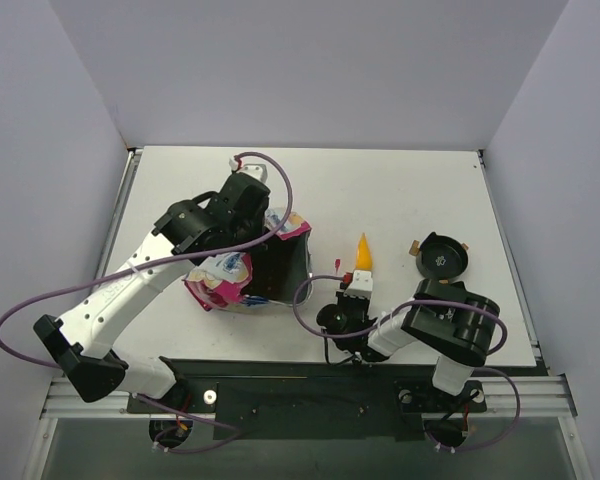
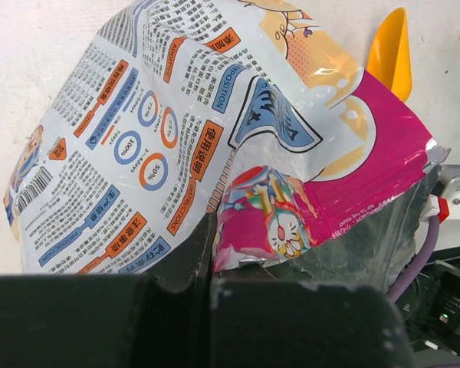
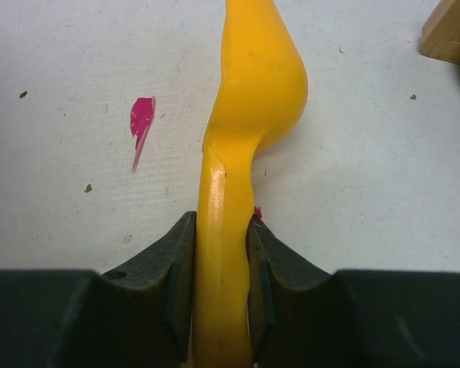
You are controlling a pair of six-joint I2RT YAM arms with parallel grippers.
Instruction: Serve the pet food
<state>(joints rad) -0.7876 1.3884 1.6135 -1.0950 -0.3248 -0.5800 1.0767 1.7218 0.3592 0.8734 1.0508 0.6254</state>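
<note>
Seen from above, the bag (image 1: 225,280) blocks the left centre of the table (image 1: 380,185), and the left arm (image 1: 130,285) slants over it from the lower left. To its right, a narrow lane of bare table reaches the yellow scoop (image 1: 363,253), which is pinched in the right gripper (image 1: 359,284). A slimmer gap separates the scoop from the bowl (image 1: 439,257). The upper strip lies open to the back wall (image 1: 310,70).

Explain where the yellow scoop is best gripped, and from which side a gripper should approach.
Grip the yellow scoop by its narrow handle, coming from the near edge, as the right gripper does. The handle fits between the fingers; the far end widens into the scooping part, which must stay free.
</note>
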